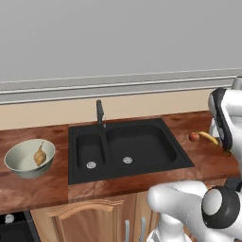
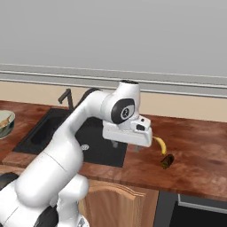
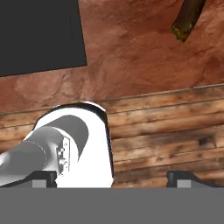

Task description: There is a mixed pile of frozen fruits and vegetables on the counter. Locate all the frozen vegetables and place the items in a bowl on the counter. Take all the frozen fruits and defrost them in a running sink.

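The pale greenish-cream bowl stands on the counter left of the sink, and the tan bulb lies inside it. Right of the sink lie the red apple and the yellow banana. The dark olive-brown lump rests just in front of the banana. My gripper hovers open and empty above the counter's front edge beside the sink's right rim, a little left of the lump. Its fingertips stand wide apart.
A slim black faucet rises behind the sink's divider. The bowl sits at the far left edge of the right base view. Light wooden cabinet fronts run below the counter. Plank flooring lies under the hand.
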Robot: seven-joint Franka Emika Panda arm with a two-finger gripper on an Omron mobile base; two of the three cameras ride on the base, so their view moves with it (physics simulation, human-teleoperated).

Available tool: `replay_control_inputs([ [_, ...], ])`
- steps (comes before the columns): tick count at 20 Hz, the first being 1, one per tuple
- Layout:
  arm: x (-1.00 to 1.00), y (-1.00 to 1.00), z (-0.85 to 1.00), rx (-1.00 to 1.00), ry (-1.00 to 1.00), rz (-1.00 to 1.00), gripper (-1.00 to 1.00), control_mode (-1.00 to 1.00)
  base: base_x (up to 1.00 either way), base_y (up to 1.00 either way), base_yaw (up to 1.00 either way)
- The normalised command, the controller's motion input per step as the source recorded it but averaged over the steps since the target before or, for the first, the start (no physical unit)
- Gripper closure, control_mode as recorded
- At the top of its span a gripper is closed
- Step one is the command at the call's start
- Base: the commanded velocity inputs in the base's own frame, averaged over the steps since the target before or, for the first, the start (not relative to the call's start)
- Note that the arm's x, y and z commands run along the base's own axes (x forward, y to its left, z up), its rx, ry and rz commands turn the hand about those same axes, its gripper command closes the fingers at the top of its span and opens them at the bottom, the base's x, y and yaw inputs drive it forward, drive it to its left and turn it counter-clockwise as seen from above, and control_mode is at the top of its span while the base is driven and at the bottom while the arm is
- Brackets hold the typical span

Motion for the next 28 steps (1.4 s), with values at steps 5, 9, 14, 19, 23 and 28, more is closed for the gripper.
replay_control_inputs([
  [5,0.51,-0.72,-0.19,0.05,0.15,-0.07,-1.0,-1.0,0.0,0.0,0.0],
  [9,0.55,-0.58,-0.26,0.0,0.12,-0.12,-1.0,-1.0,0.0,0.0,0.0],
  [14,0.63,-0.44,-0.45,0.0,0.14,-0.12,-1.0,-1.0,0.0,0.0,0.0],
  [19,0.78,-0.37,-0.34,0.04,0.06,-0.06,-1.0,-1.0,0.0,0.0,0.0],
  [23,0.38,-0.39,-0.14,0.07,0.0,0.03,-1.0,-1.0,0.0,0.0,0.0],
  [28,0.05,-0.38,-0.37,0.02,-0.04,0.08,-1.0,-1.0,0.0,0.0,0.0],
])
